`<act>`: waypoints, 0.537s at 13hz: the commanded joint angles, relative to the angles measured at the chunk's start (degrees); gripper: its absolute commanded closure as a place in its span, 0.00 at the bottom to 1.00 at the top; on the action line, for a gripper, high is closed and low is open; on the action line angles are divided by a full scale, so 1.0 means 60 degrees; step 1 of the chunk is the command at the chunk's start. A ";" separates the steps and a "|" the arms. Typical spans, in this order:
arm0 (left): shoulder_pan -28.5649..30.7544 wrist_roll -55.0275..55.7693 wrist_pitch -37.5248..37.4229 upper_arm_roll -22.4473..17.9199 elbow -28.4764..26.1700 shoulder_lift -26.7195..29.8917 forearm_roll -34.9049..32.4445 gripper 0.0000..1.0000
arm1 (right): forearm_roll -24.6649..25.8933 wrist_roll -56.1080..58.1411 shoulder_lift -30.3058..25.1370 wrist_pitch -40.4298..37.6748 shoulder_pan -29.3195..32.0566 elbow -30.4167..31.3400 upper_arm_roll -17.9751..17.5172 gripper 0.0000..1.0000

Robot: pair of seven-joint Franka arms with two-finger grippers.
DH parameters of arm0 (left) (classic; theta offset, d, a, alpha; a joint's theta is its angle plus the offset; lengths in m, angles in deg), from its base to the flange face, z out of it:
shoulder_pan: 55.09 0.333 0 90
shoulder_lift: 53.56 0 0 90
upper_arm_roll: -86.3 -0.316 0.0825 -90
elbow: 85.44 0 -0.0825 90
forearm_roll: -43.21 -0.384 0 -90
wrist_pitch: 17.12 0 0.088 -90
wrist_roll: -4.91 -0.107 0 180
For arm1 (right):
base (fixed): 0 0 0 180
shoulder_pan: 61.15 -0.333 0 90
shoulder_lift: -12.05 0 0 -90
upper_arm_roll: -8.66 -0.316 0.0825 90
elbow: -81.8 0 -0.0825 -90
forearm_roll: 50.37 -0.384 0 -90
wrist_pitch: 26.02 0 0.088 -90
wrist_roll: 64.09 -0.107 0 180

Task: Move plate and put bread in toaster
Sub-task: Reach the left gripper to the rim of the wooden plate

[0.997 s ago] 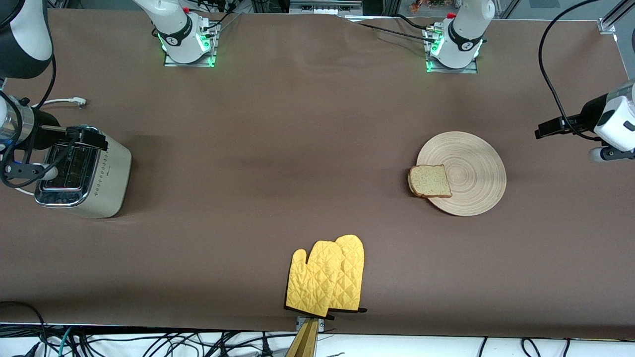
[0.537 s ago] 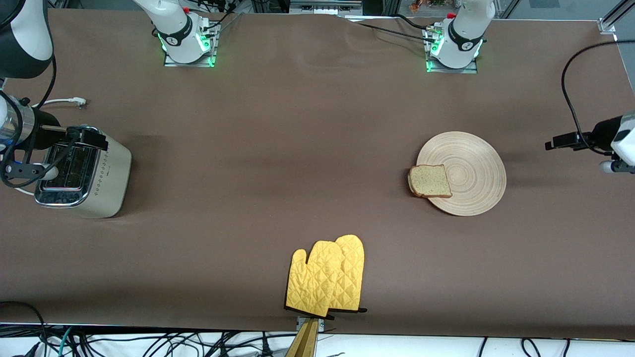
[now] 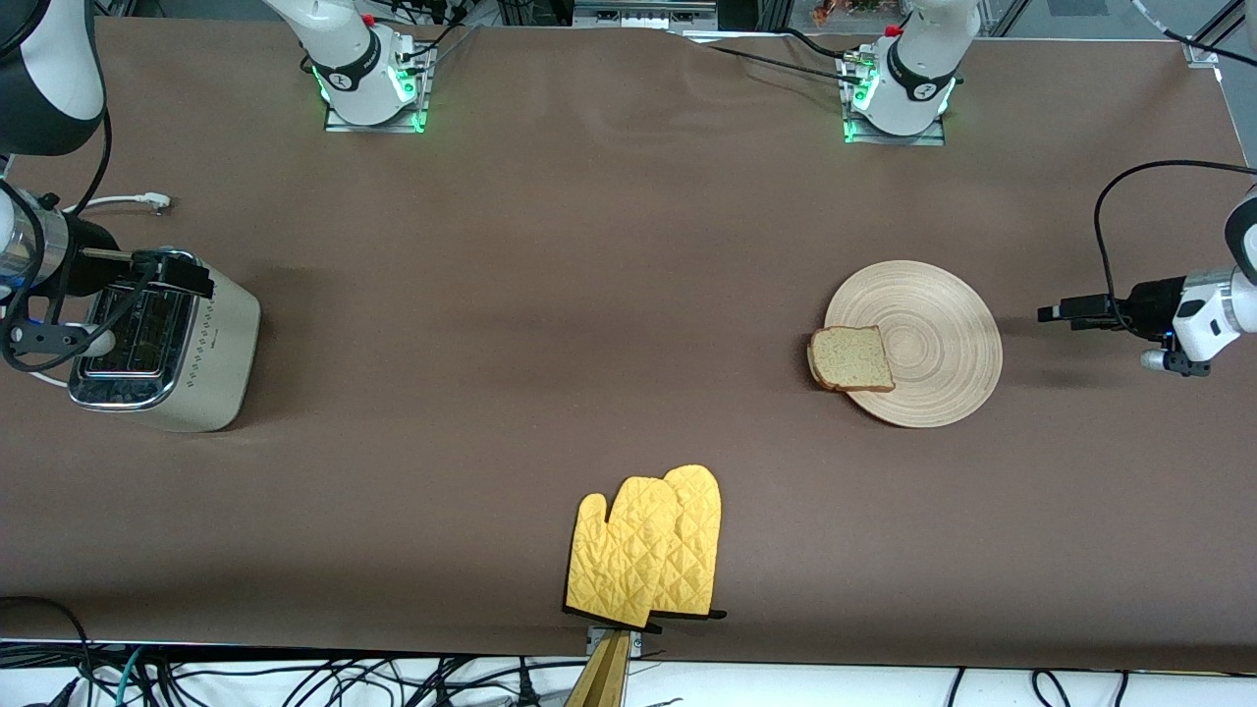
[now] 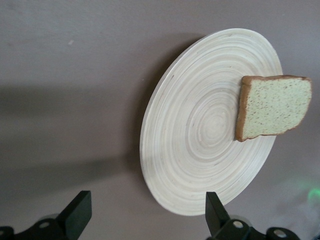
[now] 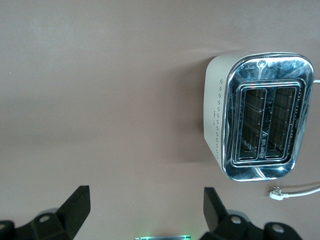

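Note:
The pale wooden plate (image 3: 938, 334) lies on the table toward the left arm's end. The bread (image 3: 852, 358) lies on the plate's rim on the side toward the right arm and overhangs it a little. My left gripper (image 3: 1065, 316) is open and empty, over bare table beside the plate. The left wrist view shows the plate (image 4: 200, 130) and the bread (image 4: 272, 107) ahead of my open left gripper (image 4: 146, 205). The toaster (image 3: 211, 344) stands at the right arm's end. My right gripper (image 3: 172, 273) hangs open and empty above it. The right wrist view shows the toaster (image 5: 260, 122) with both slots empty, off to one side of my open right gripper (image 5: 145, 200).
A pair of yellow oven mitts (image 3: 648, 555) lies near the table edge closest to the front camera. The toaster's white plug (image 3: 152, 201) lies loose on the table, farther from the front camera than the toaster.
My left gripper has come down and moved closer to the plate's edge. The right arm, plate, bread and toaster have not moved.

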 commanded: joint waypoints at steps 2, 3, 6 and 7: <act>0.0141 -0.1659 -0.0073 0.0027 0.0310 -0.0997 0.1379 0.00 | -0.0131 0.0071 -0.0053 -0.0077 0.0046 0.0008 -0.0013 0.00; 0.0141 -0.1851 -0.0073 0.0027 0.0310 -0.1101 0.1599 0.00 | -0.0131 0.0071 -0.0053 -0.0091 0.0060 0.0008 -0.0013 0.00; 0.0156 -0.2946 0.0246 0.0027 0.0237 -0.1569 0.2389 0.00 | -0.0131 0.0071 -0.0038 -0.0091 0.0060 0.0008 -0.0013 0.00; 0.0127 -0.3328 0.0713 0.0027 0.0193 -0.1745 0.2480 0.00 | -0.0131 0.0071 -0.0024 -0.0077 0.0060 0.0008 -0.0013 0.00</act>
